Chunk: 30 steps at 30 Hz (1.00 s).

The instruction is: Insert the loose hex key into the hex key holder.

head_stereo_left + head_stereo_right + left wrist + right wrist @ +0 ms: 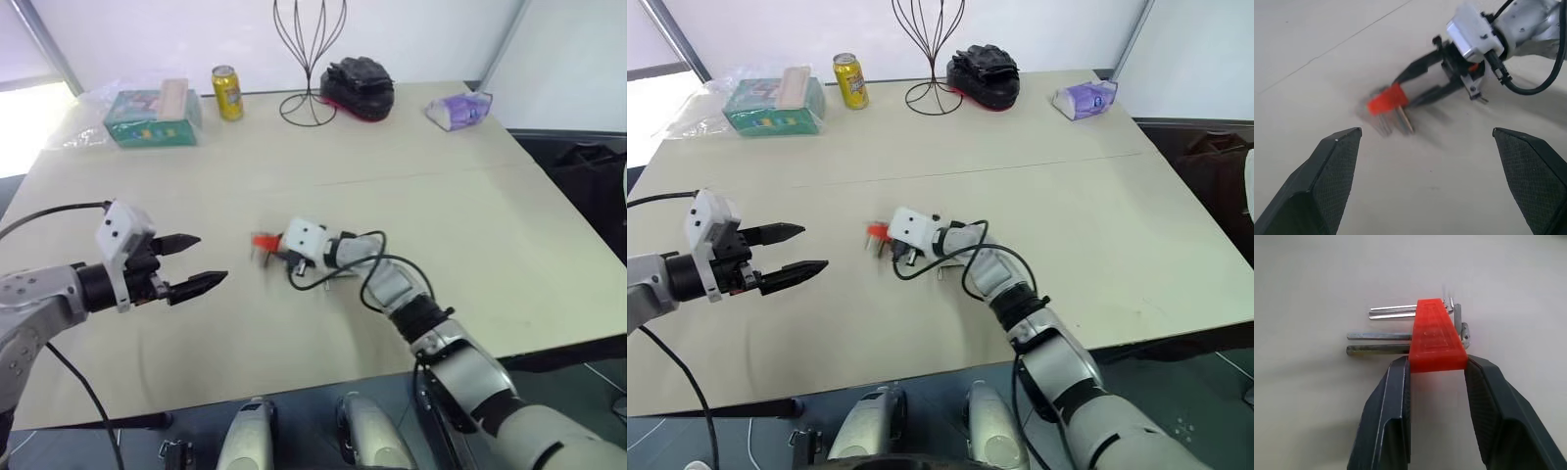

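1. The hex key holder [1437,338] is what we must steady. Nearest to us, the left gripper [208,258] hovers above the table [490,215] with its 2 fingers spread wide and nothing between them.
2. That free gripper is, in our judgement, the one to take the holder, so the right one can fetch the loose hex key. We can pick that key out. A thin pale sliver lies on the table under the right wrist, and it is that key.
3. Further out, near the table's middle, the right gripper [1436,366] is clamped on the holder's near end, 1 finger on each side of the red block.
4. The bite covers only the block's end, so the holder could pivot when a key pushes in. We would re-seat deeper or grip firmly.
5. The seated keys [1381,336] stick out sideways from the block, away from the fingers. We cannot tell whether the holder rests on the table or hangs just above it.
6. To do this well, we bring the holder to the left gripper and hand it over.
7. Far back stand a yellow can [227,93], a green box [152,117] and a wire stand [310,59], all well apart from the work.
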Tool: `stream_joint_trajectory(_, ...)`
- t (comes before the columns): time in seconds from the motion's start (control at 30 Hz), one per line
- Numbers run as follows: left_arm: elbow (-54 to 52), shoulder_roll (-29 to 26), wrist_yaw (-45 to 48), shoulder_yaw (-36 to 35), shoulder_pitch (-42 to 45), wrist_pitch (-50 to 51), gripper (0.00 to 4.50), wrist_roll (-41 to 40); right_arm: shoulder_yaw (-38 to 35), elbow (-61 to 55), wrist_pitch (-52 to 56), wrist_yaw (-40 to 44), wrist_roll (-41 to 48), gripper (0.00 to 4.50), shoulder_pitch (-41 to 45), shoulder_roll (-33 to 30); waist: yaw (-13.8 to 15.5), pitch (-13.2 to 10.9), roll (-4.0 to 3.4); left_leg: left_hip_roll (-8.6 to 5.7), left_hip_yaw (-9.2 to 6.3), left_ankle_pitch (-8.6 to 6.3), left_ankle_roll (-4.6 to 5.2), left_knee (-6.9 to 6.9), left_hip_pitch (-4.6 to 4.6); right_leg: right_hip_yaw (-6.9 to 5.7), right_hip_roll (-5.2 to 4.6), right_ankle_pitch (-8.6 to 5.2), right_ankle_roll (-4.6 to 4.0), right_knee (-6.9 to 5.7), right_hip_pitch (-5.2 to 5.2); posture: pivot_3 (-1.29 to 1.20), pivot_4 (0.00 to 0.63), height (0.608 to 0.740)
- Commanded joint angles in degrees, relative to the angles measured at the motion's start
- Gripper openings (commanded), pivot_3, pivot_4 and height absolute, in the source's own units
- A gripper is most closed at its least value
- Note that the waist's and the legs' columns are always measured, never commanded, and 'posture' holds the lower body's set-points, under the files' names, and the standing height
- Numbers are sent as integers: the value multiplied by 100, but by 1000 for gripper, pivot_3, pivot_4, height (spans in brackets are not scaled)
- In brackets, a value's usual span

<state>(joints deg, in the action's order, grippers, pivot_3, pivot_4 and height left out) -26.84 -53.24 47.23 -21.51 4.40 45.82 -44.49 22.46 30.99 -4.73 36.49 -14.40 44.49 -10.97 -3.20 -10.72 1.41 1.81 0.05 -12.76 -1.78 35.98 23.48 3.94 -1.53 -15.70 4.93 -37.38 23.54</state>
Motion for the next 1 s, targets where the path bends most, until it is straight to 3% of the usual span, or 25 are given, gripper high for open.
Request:
stream_joint_trajectory(0.03, 124, 46, 45, 47, 340, -85, 4500, -78, -103, -804, -1179, -352, -243, 1007, 97, -362, -12, 0, 1, 0, 2, 0, 0, -1, 2, 1, 1, 0, 0, 2, 1, 0, 150, 740)
stream_joint_trajectory(0.23, 605, 265, 203, 539, 1518, 38, 4500, -287, -249, -1420, -3245, -779, -623, 1007, 465, -1258, -17, -5, 5, -5, 10, 0, 0, -6, 13, 0, 15, 11, 22, 4, 13, 0, 150, 740)
stream_joint_trajectory(0.43, 1059, 599, 411, 875, 2485, 159, 4500, -516, -293, -1403, -4320, -485, -186, 1007, 913, -1720, -47, -6, 5, -3, 18, 0, 1, -4, 11, -1, 19, 11, 23, 4, 8, 0, 150, 740)
stream_joint_trajectory(1.0, 1273, 1096, 572, 1116, 3171, 387, 4500, -756, -345, -1245, -4848, 12, 250, 1007, 1187, -2028, -57, -8, 7, -2, -1, 1, 2, 5, 11, 0, 16, 12, 24, -6, 6, 0, 150, 740)
